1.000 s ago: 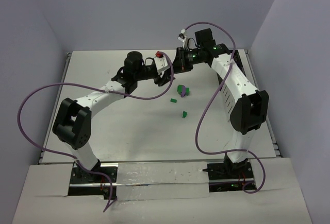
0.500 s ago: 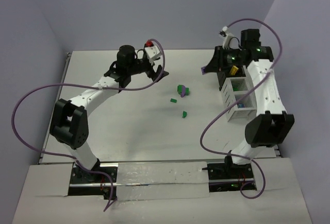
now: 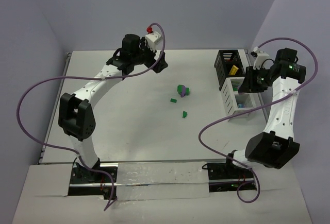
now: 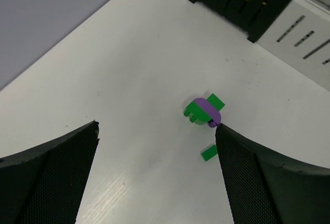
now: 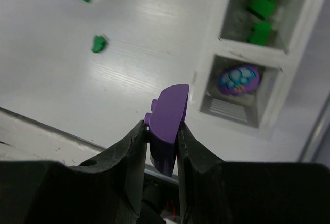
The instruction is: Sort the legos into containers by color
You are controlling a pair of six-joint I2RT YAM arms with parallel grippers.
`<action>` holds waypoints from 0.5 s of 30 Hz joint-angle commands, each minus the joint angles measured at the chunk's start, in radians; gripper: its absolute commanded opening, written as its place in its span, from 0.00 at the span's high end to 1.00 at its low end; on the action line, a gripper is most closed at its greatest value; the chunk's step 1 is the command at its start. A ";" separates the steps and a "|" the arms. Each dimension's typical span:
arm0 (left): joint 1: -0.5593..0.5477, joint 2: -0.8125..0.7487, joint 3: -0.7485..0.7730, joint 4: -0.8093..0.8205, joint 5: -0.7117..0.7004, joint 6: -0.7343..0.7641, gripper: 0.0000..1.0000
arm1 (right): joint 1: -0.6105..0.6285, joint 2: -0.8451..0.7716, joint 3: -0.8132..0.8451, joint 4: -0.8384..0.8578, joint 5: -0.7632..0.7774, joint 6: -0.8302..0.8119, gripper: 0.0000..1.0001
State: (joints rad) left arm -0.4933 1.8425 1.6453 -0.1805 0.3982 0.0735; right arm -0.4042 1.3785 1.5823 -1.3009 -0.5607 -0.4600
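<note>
The right gripper, swung across from mid-table since a second ago, is clamped on a purple brick held close beside the white rack, while the left gripper, now spread wide, is held above the green bricks.

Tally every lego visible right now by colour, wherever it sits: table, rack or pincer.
Green: 6 (binned greens, 2 in one rack compartment; loose greens, 2 on the table; cluster greens, apparently 2)
Purple: 3 (held purple in the right pincer; patterned purple in the rack; cluster purple)
Yellow: 1 (yellow piece in the black section)
Red: 1 (red piece in the black rack's back section)
Total: 11
</note>
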 commanded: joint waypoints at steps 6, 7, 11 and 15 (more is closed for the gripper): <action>0.016 -0.108 -0.144 0.162 -0.140 -0.138 0.01 | -0.041 0.045 -0.066 0.046 0.157 -0.063 1.00; 0.016 -0.108 -0.132 0.143 -0.148 -0.136 0.01 | -0.041 0.046 -0.075 0.048 0.161 -0.063 1.00; 0.018 -0.053 -0.053 0.023 -0.192 -0.123 0.01 | -0.040 0.069 -0.136 0.139 0.186 -0.039 1.00; 0.018 -0.092 -0.109 0.076 -0.201 -0.100 0.01 | -0.041 0.090 -0.162 0.211 0.189 -0.013 1.00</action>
State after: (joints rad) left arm -0.4778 1.8002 1.5286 -0.1371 0.2345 -0.0402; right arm -0.4438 1.4530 1.4391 -1.2070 -0.3919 -0.4929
